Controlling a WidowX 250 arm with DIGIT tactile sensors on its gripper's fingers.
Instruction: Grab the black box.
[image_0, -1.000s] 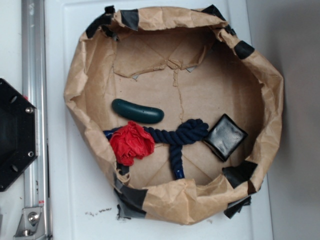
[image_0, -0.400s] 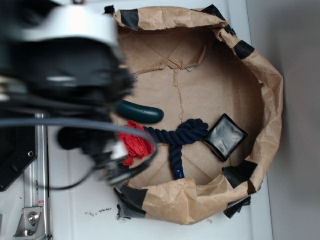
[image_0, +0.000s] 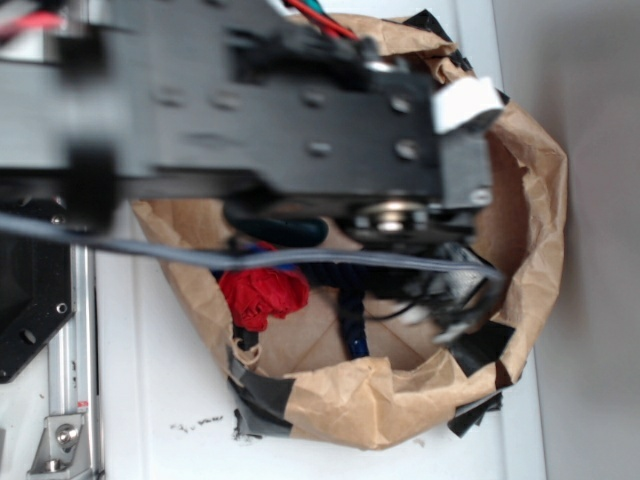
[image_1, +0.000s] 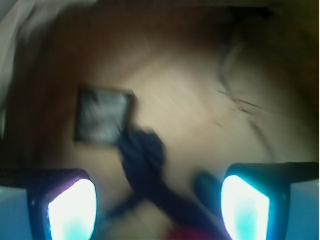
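The black box (image_1: 104, 115) shows in the blurred wrist view as a flat dark square on the brown paper floor, ahead and to the left of my gripper (image_1: 159, 210). The gripper is open, its two bright fingertips (image_1: 72, 210) wide apart with nothing between them. It hangs over the dark blue rope (image_1: 145, 160). In the exterior view my arm (image_0: 300, 110) stretches across the bag and its blurred gripper end (image_0: 445, 305) covers the box.
A crumpled brown paper bag wall (image_0: 535, 200) with black tape patches rings everything. Inside lie a red cloth (image_0: 262, 295), the blue rope (image_0: 352, 325) and a dark green oblong toy (image_0: 300, 232), partly under the arm. A metal rail (image_0: 72, 330) runs along the left.
My arm came in from the left and swept right across the bag, now covering the spot where the black box lay. The red cloth, rope and toy have not moved.
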